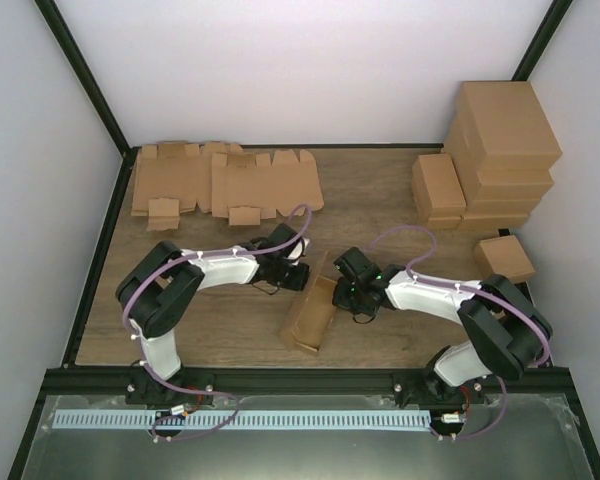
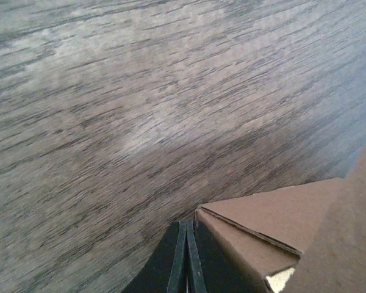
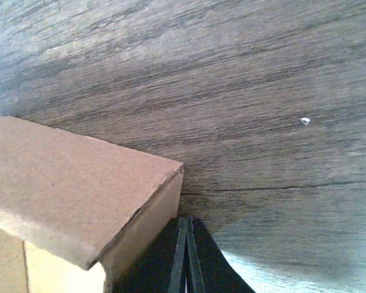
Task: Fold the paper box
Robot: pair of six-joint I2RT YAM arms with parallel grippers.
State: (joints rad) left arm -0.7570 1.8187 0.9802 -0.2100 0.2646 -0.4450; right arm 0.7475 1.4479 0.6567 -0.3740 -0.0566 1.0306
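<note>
The paper box (image 1: 310, 312) is a brown cardboard piece, partly folded into an oblong shape, lying mid-table between the two arms. My left gripper (image 1: 300, 276) is at its far-left end, low over the wood. It is shut with nothing between its fingers (image 2: 186, 224), and the box's folded corner (image 2: 274, 220) sits just to its right. My right gripper (image 1: 344, 291) is at the box's right side. It is also shut and empty (image 3: 184, 221), with the box wall (image 3: 67, 183) close against its left.
Several flat cardboard blanks (image 1: 225, 185) lie at the back left. A stack of folded boxes (image 1: 500, 150) stands at the back right, with a smaller one (image 1: 438, 187) beside it and another (image 1: 505, 257) near the right edge. White walls enclose the table.
</note>
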